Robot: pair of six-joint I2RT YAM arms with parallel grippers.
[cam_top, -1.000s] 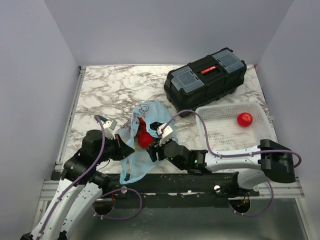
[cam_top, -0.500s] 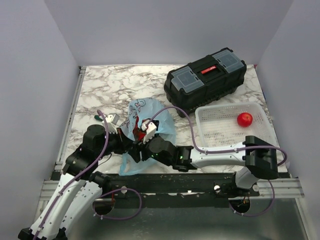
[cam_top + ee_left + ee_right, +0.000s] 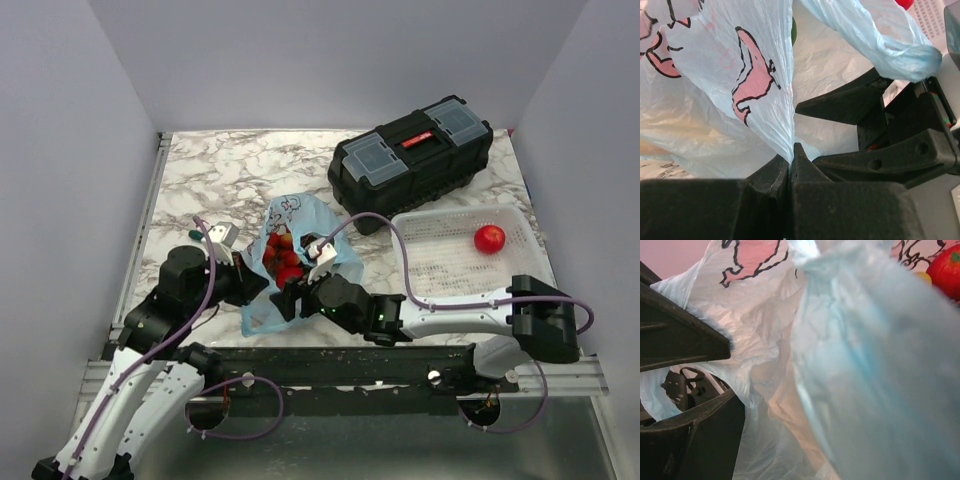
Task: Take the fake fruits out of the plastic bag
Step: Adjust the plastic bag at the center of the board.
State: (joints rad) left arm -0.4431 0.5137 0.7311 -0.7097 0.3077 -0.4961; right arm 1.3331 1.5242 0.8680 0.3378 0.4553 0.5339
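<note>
The light-blue plastic bag [image 3: 308, 222] lies near the table's front, mouth up, with red fake fruits [image 3: 285, 258] showing inside. My left gripper [image 3: 250, 278] is shut on the bag's left edge; in the left wrist view [image 3: 791, 161] the film is pinched between its jaws. My right gripper [image 3: 288, 298] is at the bag's near side, and its fingers [image 3: 850, 102] show spread apart. In the right wrist view the bag [image 3: 865, 365] covers one of my own fingers, and a red fruit [image 3: 946, 267] shows at top right. A sliver of a green fruit [image 3: 794, 30] peeks past the film.
A white mesh basket [image 3: 440, 262] at the right holds one red fruit [image 3: 489, 238]. A black toolbox [image 3: 410, 160] stands behind it. The marble table is walled on three sides.
My right gripper shifted a little left at the bag's near side and has now drawn partly back. The bag has shifted and red fruits show in its mouth. My left gripper keeps its hold.
</note>
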